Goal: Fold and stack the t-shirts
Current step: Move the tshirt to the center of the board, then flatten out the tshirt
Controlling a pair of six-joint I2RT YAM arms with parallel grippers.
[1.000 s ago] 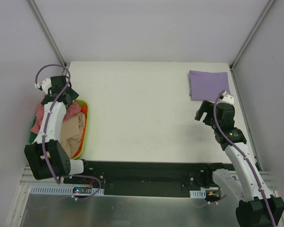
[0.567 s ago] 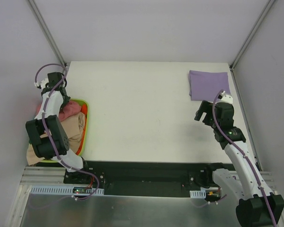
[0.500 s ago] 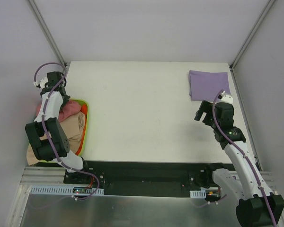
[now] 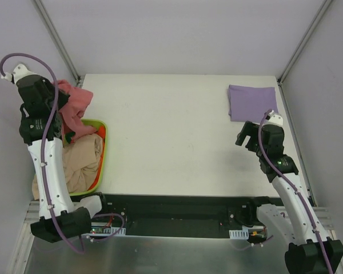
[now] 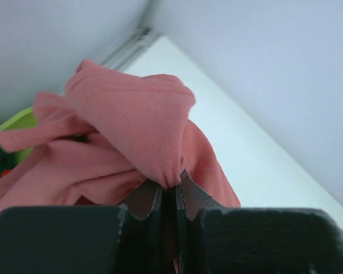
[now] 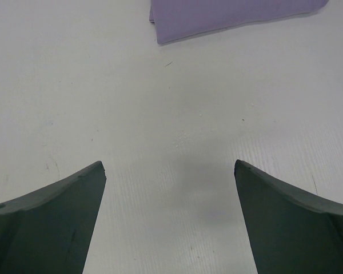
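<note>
My left gripper (image 4: 56, 97) (image 5: 170, 187) is shut on a bunch of a pink t-shirt (image 4: 74, 108) (image 5: 137, 125), held up above the green basket (image 4: 101, 149) at the table's left edge. The shirt hangs crumpled from the jaws down toward the basket. A beige t-shirt (image 4: 80, 162) lies in the basket below. A folded purple t-shirt (image 4: 251, 103) (image 6: 228, 14) lies flat at the table's back right. My right gripper (image 4: 246, 137) (image 6: 170, 165) hovers just in front of it, open with nothing between its fingers.
The basket (image 5: 14, 123) hangs off the table's left side beside the grey wall. The white tabletop (image 4: 171, 131) spreads between the two arms. Metal frame posts (image 4: 60, 40) rise at the back corners.
The left gripper dipped into the basket, shut on the pink t-shirt, and the arm has lifted it up and back. The right arm has stayed still.
</note>
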